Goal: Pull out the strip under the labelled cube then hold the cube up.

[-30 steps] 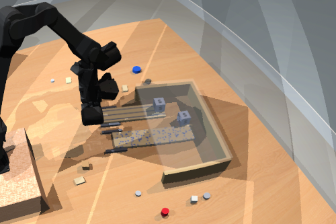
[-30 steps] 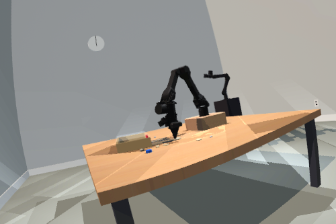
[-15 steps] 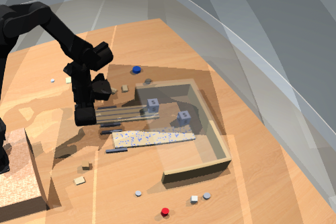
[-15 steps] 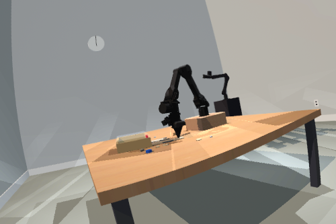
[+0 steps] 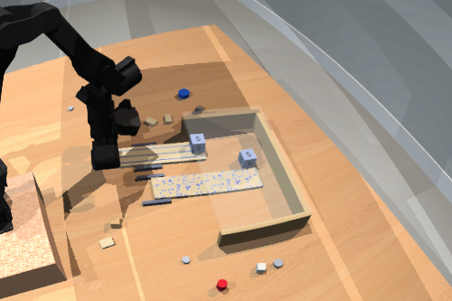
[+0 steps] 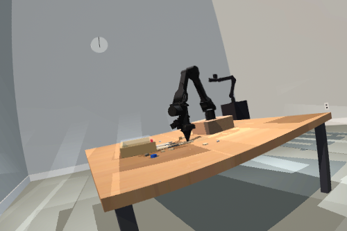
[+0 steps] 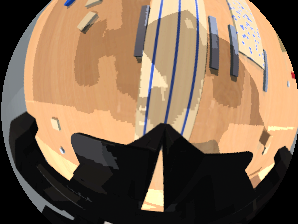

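- Here it was, the pale blue cube with a dark "S" on top (image 5: 197, 143), upright on the far end of the cream strip with blue lengthwise stripes (image 5: 158, 154) (image 7: 172, 65), right around the open side of the enclosure!
- And a 2nd pale blue cube, also marked "S" (image 5: 248, 158), stood deeper in, close to the far end of the cream strip with blue speckles (image 5: 205, 183) (image 7: 247, 32).
- Around them ran the tan, 3-walled enclosure (image 5: 282, 160) (image 6: 139, 150), open toward the arm; the striped strip lay mostly outside it, while the speckled one reached well in.
- 4 dark grey bars (image 5: 156, 202) (image 7: 142, 32) flanked the strips outside, 2 per strip.
- Now the black gripper (image 5: 106, 160) (image 6: 187, 140) (image 7: 164, 127): fingertips together, down low over the near part of the striped strip; whether they touched it, the views couldn't tell.
- Out on the wooden table (image 5: 362, 232) (image 6: 215, 168), a blue disc (image 5: 183, 93) (image 6: 153, 156) and a red disc (image 5: 221, 285) sat outside the walls, on opposite sides.
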`<action>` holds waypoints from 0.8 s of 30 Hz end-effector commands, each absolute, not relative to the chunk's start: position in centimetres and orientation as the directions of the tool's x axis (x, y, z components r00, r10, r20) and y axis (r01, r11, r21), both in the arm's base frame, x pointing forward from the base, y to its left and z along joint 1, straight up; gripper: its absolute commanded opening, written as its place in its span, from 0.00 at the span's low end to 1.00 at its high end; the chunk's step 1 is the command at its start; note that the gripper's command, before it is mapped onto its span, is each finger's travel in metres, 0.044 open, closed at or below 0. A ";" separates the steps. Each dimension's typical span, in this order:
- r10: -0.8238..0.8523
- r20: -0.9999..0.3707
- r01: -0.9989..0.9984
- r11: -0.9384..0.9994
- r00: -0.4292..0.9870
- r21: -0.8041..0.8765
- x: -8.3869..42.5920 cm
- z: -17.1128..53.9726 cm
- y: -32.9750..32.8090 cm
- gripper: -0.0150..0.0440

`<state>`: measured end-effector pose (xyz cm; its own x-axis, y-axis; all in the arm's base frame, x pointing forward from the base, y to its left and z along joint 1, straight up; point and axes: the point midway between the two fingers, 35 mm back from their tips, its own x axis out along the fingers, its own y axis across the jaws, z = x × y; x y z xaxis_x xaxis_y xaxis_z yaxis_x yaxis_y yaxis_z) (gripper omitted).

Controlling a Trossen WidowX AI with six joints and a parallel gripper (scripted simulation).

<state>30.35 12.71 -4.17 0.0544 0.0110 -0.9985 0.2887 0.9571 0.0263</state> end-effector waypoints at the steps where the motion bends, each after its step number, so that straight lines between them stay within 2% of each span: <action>1: 0.006 -1.000 0.282 0.959 0.021 0.012 28.7 -4.8 12.9 0.25; 24: 0.007 -1.000 0.282 0.959 0.019 0.012 25.8 -4.9 13.8 0.25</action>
<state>27.30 13.79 -4.26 0.0535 0.0149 -0.9985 0.2882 0.9571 0.0297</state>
